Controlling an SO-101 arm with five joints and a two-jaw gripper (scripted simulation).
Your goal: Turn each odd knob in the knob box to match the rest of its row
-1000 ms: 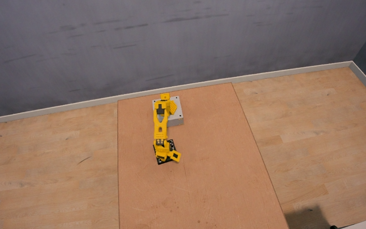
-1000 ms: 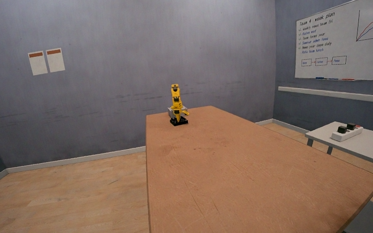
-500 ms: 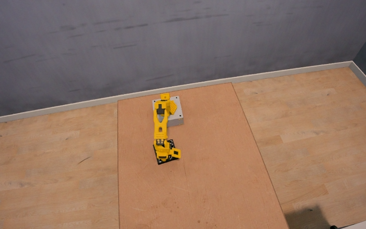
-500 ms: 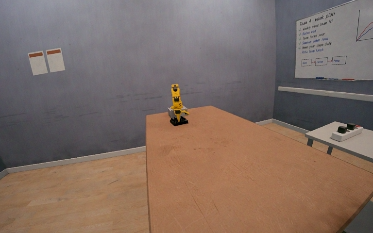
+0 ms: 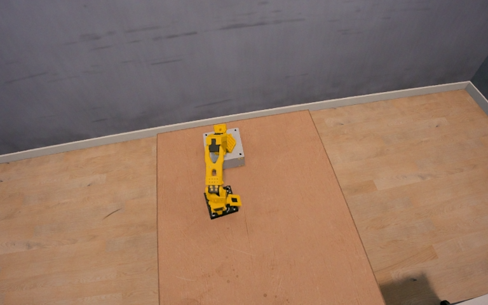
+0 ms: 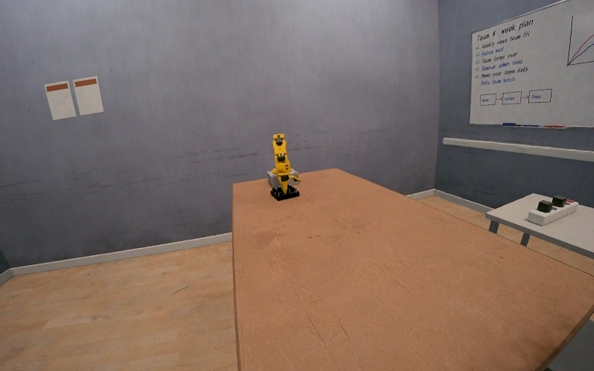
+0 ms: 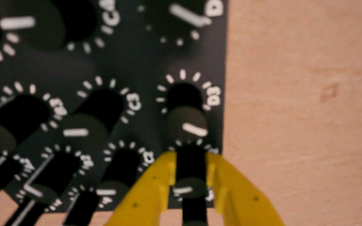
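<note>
The knob box, a low black slab with tall black knobs (image 5: 211, 215) (image 6: 280, 196) (image 7: 141, 61), lies directly below the yellow gripper (image 5: 218, 211) (image 6: 285, 192) (image 7: 190, 174), on the tabletop. The fingers are drawn close together and appear clamped on the round black D2 knob with a white pointer line (image 7: 197, 182), whose cap fills the narrow gap. That knob looks hard and smooth, likely a little slippery; it should turn about its own axis rather than lift, and the box probably has enough weight to stay put if the twist stays upright. The best hold is across opposite sides of the cap, centred, so that the gripper spins it without leaning on the shaft. Just ahead of the fingers in the wrist view stands the D3 knob (image 7: 175, 123), its pointer angled down and to the right, unlike D2's nearly level one, so D2 seems the one to correct. The gripper covers parts of the D2 dial, D1's cap is cut off at the lower edge, and D4 and much of column A run out of view. Small marks blur, and from the top and exterior no pointer can be read.
</note>
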